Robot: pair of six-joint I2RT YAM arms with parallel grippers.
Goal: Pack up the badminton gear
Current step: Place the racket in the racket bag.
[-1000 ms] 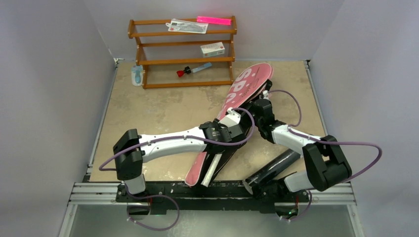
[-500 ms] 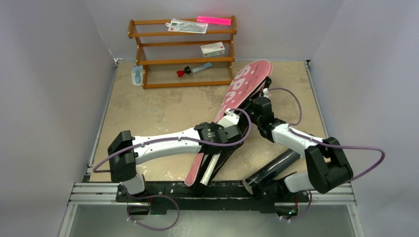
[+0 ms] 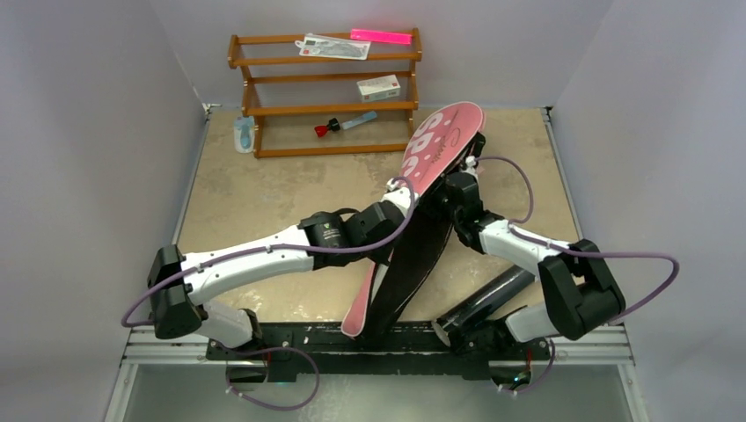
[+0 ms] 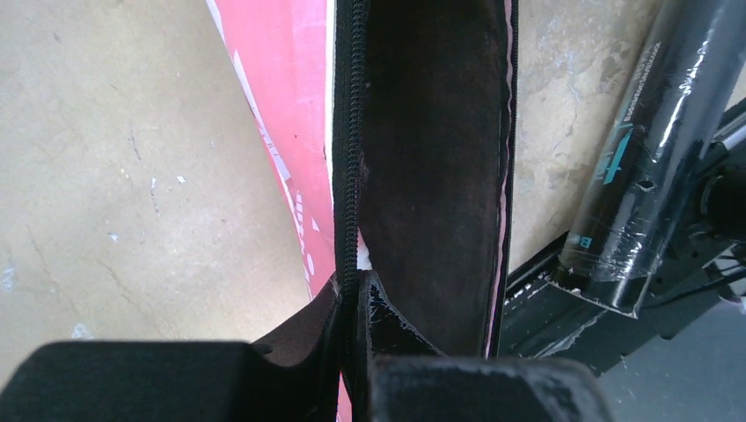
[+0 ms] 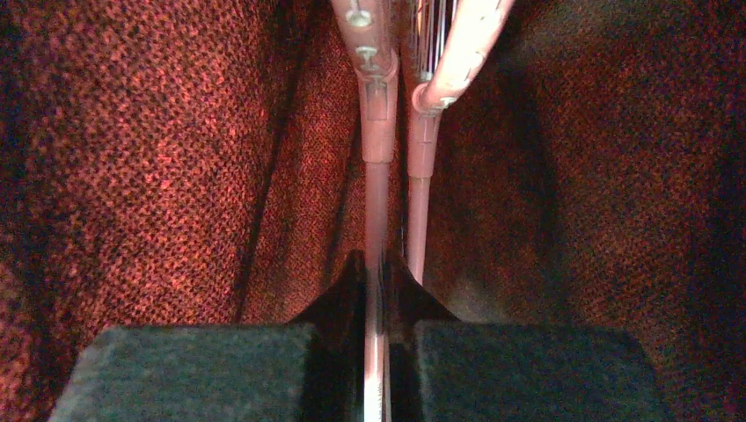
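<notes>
The pink racket bag (image 3: 440, 141) stands on its edge across the middle of the table, its dark inside (image 3: 413, 264) facing the right arm. My left gripper (image 3: 398, 195) (image 4: 356, 286) is shut on the bag's black zip edge (image 4: 350, 158), which it holds up. My right gripper (image 3: 449, 189) (image 5: 380, 264) is inside the bag, shut on the thin shaft of one pink racket (image 5: 376, 193). A second racket shaft (image 5: 419, 193) runs right beside it. The long black tube (image 3: 493, 294) (image 4: 651, 149) lies on the table by the right arm's base.
A wooden shelf rack (image 3: 325, 110) stands at the back with a small white box (image 3: 378, 87), a red-capped blue tool (image 3: 339, 126) and flat packets on its shelves. A small blue-white item (image 3: 244, 134) sits left of it. Grey walls enclose the table.
My left gripper has shut on the bag's zip edge and lifted it. The bag has tipped up onto its edge and gapes wider. The right gripper keeps its hold.
</notes>
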